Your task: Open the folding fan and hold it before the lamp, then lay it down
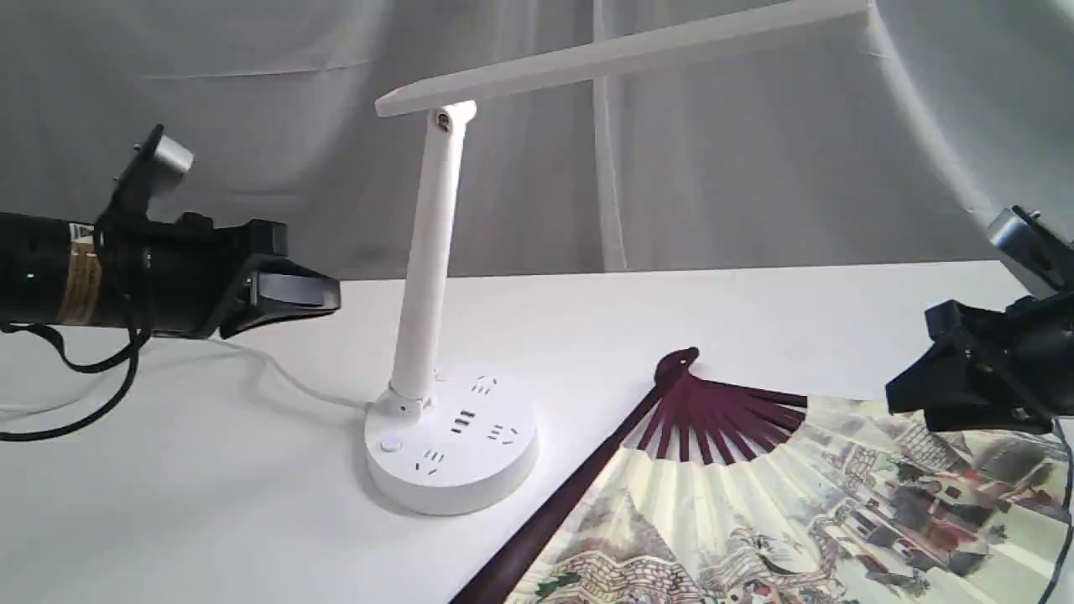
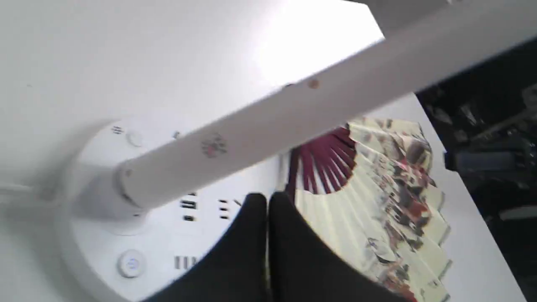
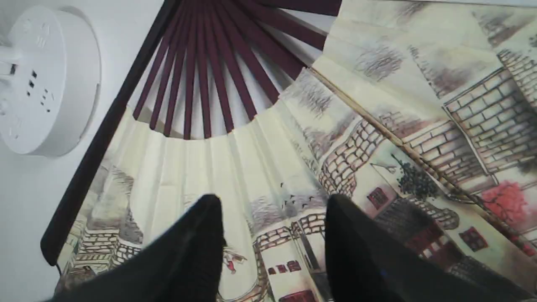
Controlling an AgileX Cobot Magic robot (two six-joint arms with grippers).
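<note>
Exterior view: a white plastic lamp [image 1: 430, 243] stands on a white counter [image 1: 210, 503] before a pale draped curtain [image 1: 713, 168]. Its round base [image 1: 457, 474] carries several socket slots and a small round button [image 1: 390, 445]. A slim tubular stem [image 2: 251, 134] rises at a slight tilt to a long, flat bar head [image 1: 621, 59], and a thin white cord [image 1: 285, 377] trails from the base across the counter.

Just beside the base, on its right, the folding fan [image 1: 755, 520] lies spread flat on the counter. Smooth dark maroon ribs [image 1: 713, 411] radiate from a pivot. The cream pleated paper leaf [image 3: 201, 167] is printed with brick walls, roofs, trees and a patch of red. Any writing on it is too blurred to read, as is a small reddish mark on the stem in the left wrist view.

Left end effector [image 1: 329, 295], black and wedge-shaped, hangs above the counter to the left of the stem, its two fingers clenched together on nothing.

Right end effector [image 3: 272, 205] hovers over the right half of the leaf, its black tapered fingers spread apart with printed paper visible between them. The tips do not touch the paper.
</note>
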